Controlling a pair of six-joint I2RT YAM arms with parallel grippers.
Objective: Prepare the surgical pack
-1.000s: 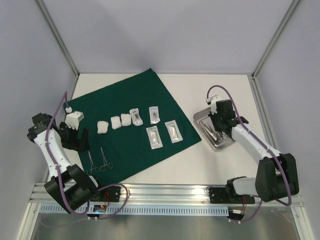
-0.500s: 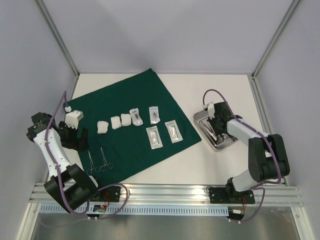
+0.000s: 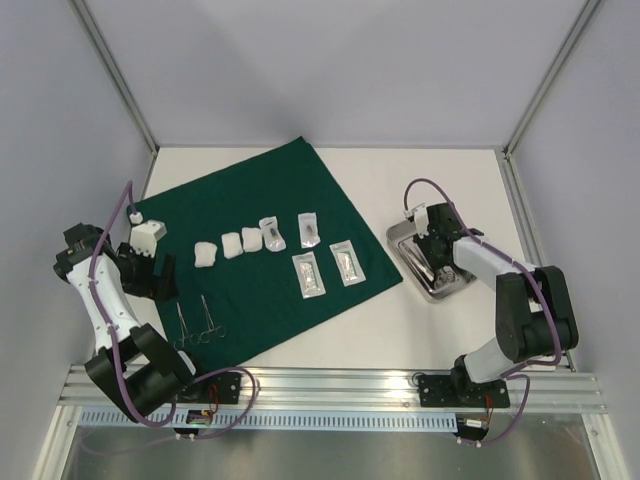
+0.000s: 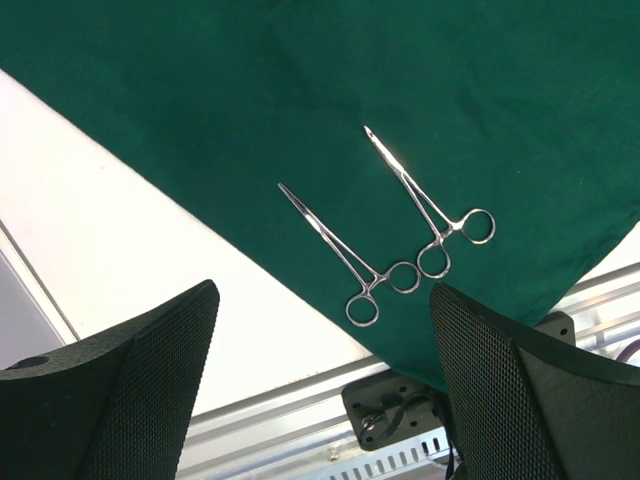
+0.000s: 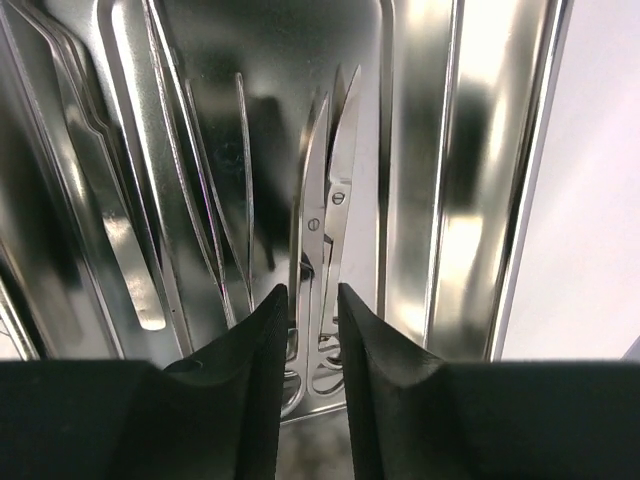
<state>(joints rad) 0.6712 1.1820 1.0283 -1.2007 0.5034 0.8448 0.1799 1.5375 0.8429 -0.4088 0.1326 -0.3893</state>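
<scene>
The dark green cloth lies flat with three white gauze pads, several clear pouches and two forceps on it. The forceps sit near the cloth's front corner. My left gripper hovers wide open and empty at the cloth's left edge, its fingers short of the forceps. My right gripper points down into the steel tray. Its jaws stand a narrow gap apart over the shanks of the scissors, which lie on the tray floor beside tweezers.
A flat metal instrument lies along the tray's left side. Aluminium rails run along the table's near edge, with a black bracket under the cloth's overhanging corner. Frame posts stand at the back corners.
The right arm folded its elbow inward and brought its gripper lower into the tray, and its jaws parted slightly. The left arm barely moved.
</scene>
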